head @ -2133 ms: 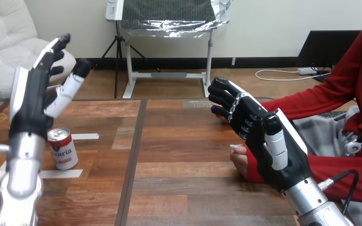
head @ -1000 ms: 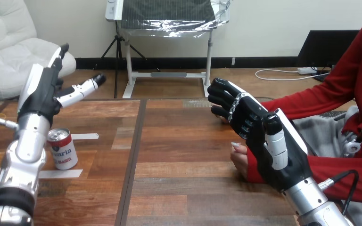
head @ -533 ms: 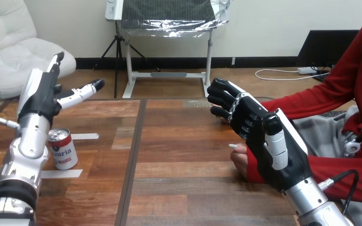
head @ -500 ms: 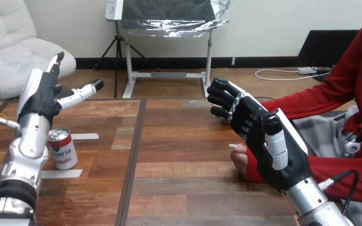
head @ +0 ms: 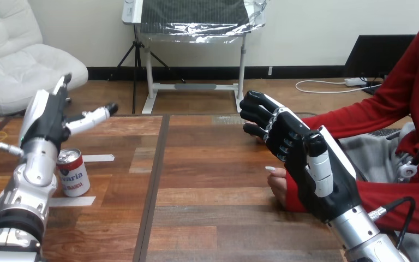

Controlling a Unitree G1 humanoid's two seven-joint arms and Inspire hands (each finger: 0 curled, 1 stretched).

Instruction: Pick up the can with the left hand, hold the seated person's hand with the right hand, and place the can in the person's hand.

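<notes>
can (head: 72, 173): red-and-white, silver top | table (head: 207, 183): brown wood planks | sleeve (head: 371, 123): red

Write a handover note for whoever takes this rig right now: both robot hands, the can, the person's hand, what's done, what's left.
The left robot hand is open, raised just beyond the can, not touching it.
The right robot hand is open, raised in front of the person's hand; no grip on it shows.
The can stands upright on the table, at its left; the person's hand rests on the table, mostly hidden.
Done: nothing yet.
Left: grasp the can, hold the person's hand, place the can in it.
</notes>
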